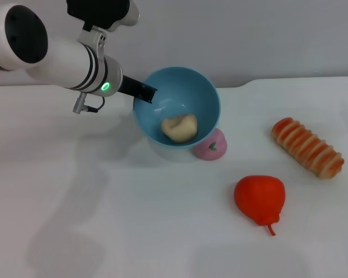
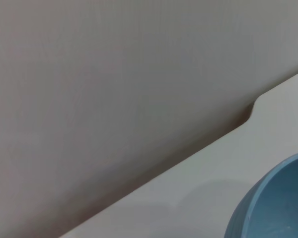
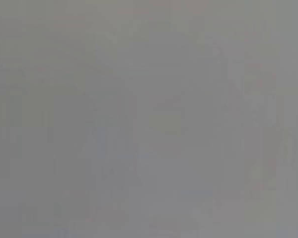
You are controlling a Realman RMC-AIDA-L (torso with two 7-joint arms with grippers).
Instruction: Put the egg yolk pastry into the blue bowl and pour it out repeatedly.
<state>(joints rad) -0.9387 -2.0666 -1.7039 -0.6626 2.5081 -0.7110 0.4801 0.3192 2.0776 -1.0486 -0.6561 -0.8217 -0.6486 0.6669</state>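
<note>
One arm in view, my left, coming in from the upper left of the head view. My left gripper (image 1: 144,91) is clamped on the near-left rim of the blue bowl (image 1: 203,87); only the dark finger (image 1: 140,90) on the inside of the rim shows, the other side is hidden by the bowl wall. Bowl is tilted, mouth facing toward the camera and the right, and looks lifted off the bench (image 1: 104,220), though its underside is hidden so I can't tell for sure. Egg yolk pastry (image 1: 180,127) sits inside the bowl, low against the lower wall, whole lump visible. Just right of the bowl's lower edge is a pink ball (image 1: 211,146) with a green mark, partly covered by the bowl rim; touching or just beside, can't tell. Further right and nearer the camera, a red pear-shaped fruit (image 1: 259,197) lies on the bench, well apart from the bowl. At far right is a long orange-striped bread roll (image 1: 307,147), lying diagonally, fully in frame.

Left wrist view: mostly grey wall, a strip of bench (image 2: 268,144), and only a cut-off arc of the blue bowl (image 2: 273,208) in the corner; no fingers visible there. Right wrist view is flat grey, nothing readable. My right gripper shows in no view.
</note>
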